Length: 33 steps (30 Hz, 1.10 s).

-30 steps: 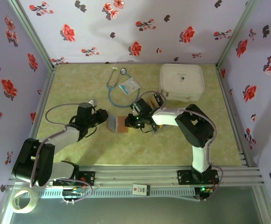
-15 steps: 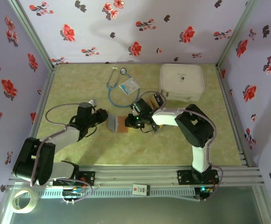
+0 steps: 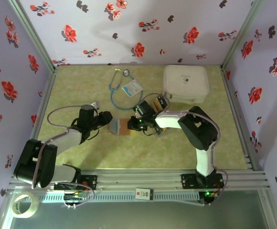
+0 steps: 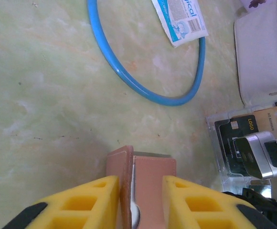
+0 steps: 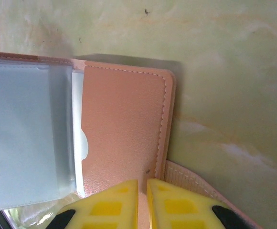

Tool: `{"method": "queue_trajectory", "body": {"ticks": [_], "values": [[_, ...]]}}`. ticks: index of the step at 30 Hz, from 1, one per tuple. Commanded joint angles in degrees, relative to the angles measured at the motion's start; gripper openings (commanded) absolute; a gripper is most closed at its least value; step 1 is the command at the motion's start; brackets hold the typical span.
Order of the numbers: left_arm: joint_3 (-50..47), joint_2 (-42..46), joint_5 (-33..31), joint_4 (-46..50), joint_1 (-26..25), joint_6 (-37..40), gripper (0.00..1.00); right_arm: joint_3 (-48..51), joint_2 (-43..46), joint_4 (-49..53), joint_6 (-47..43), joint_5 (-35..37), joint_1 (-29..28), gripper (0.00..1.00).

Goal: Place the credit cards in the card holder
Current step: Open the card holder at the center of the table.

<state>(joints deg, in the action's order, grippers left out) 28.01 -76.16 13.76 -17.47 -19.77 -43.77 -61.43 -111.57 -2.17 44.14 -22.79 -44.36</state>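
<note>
The card holder lies opened on the worktop between my two tools. Its long axis runs side to side from one tool to the other, with the greyish clear pockets toward my left and the tan leather leaf toward my right. My right tool is closed to a slit on the edge of that leaf. My left tool stands narrowly parted astride the opposite edge; whether it pinches, I cannot tell. The credit cards sit in a clear stand near the white case.
</note>
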Motion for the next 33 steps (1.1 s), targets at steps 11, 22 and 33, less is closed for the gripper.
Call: {"method": "queue_trajectory", "body": {"ticks": [11, 22, 33], "values": [[-2.33, 1.1, 0.66, -2.21, 1.53, -0.98, 0.11, 1.43, -2.37, 0.93, 0.86, 0.97, 0.42, 0.13], [-2.35, 2.31, 3.52, -6.64, 1.57, -3.69, 0.0, 0.87, -3.55, 1.29, 0.6, 0.6, 0.48, 0.12], [-1.62, -3.24, 5.49, -12.32, -1.9, -7.51, 0.0, -0.19, -4.8, 1.51, 0.51, 0.01, 0.41, 0.11]]}}
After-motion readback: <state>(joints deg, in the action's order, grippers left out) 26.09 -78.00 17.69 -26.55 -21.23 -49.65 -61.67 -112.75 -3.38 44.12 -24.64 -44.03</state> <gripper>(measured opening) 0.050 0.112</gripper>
